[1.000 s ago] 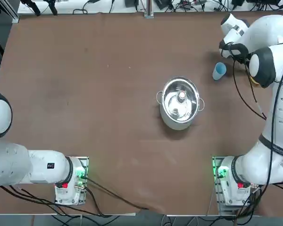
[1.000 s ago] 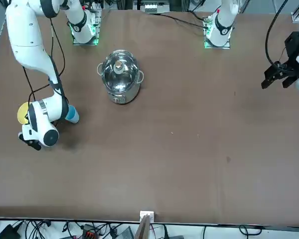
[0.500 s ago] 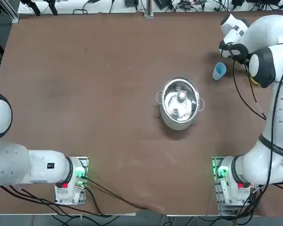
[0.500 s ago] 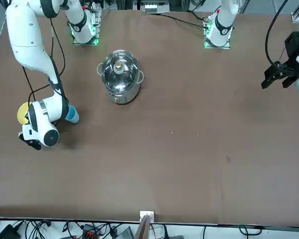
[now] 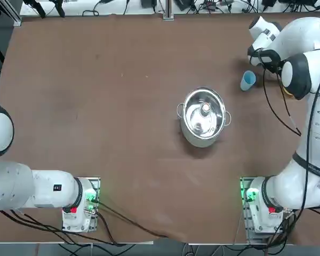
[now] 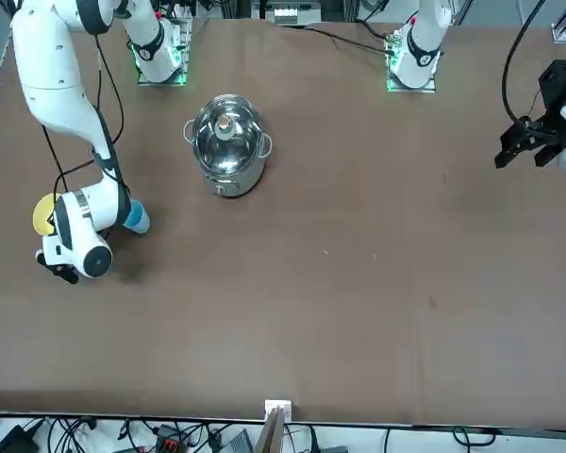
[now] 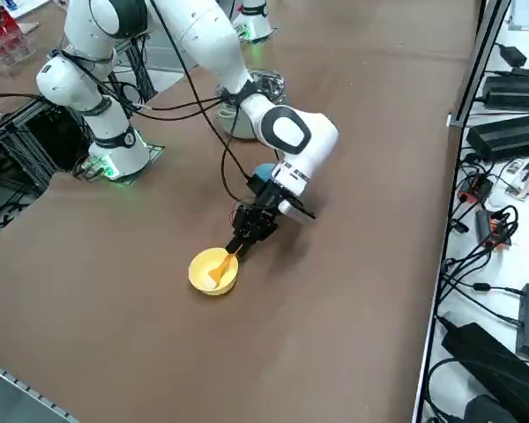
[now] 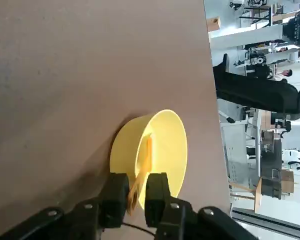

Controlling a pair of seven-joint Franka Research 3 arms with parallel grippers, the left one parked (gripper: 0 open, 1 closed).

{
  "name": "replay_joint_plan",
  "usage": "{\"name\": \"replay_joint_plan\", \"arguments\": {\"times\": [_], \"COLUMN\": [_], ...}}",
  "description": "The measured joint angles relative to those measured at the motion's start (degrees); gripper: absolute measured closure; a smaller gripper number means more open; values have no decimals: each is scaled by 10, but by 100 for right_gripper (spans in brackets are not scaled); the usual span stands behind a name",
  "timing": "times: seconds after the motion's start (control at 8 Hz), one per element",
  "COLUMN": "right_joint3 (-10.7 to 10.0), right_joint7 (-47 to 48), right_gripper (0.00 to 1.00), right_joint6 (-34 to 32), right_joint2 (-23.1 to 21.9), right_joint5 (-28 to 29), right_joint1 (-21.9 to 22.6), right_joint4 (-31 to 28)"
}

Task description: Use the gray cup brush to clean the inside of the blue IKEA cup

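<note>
Fingers of the right gripper [image 8: 136, 194] are drawn close together, pinching the free end of the orange spatula [image 8: 143, 169], whose other end lies inside the yellow bowl [image 8: 172, 150]. Slender and stick-like, the spatula looks light and fairly stiff; a grip near its handle end, as here, probably leaves the working end free for the bowl, though so thin a stick could twist between the pads. Behind the gripper, the blue IKEA cup [image 5: 247, 80] stands upright, near the steel pot [image 5: 204, 116].
</note>
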Motion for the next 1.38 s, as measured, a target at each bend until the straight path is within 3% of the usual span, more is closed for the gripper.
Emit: {"name": "replay_joint_plan", "arguments": {"times": [0.12, 0.62, 1.12, 1.38], "right_joint3": [1, 1, 1, 1], "right_joint7": [0, 0, -28, -102], "right_gripper": [75, 96, 96, 96], "right_joint6": [0, -2, -18, -47], "right_joint2": [0, 0, -7, -36], "right_joint5": [0, 0, 7, 60], "right_joint1": [0, 0, 2, 2], "right_joint4": [0, 1, 40, 75]}}
